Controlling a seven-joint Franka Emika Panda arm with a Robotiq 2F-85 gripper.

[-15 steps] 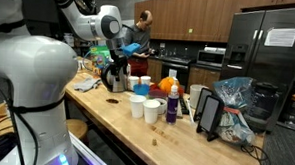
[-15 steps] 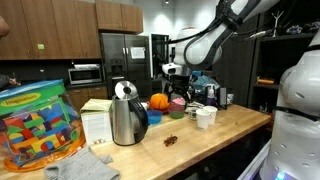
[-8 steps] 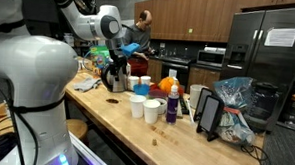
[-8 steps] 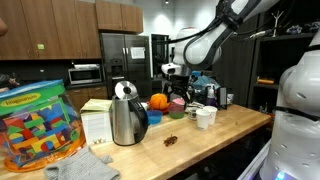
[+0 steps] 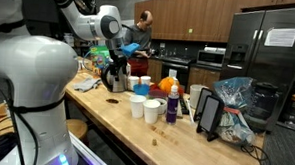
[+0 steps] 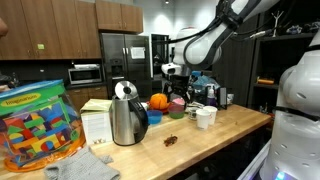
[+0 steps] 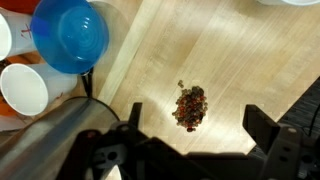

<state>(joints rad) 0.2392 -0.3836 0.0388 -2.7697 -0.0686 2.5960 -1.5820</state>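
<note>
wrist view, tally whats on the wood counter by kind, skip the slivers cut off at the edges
blue cup: 1
white cup: 2
metal kettle: 1
pile of brown crumbs: 1
total: 5

The countertop is light wood with a smooth satin finish and fine straight grain. The little crumbly pile on it looks dry and rough, and the gripper is matt black, plastic or metal, hard to say. The kettle is polished, mirror-shiny metal, there's a glossy blue plastic cup and matt white cups that could be paper, plus a brushed-steel fridge, a clear plastic tub, a soft grey cloth and the robot arm in glossy white plastic.
</note>
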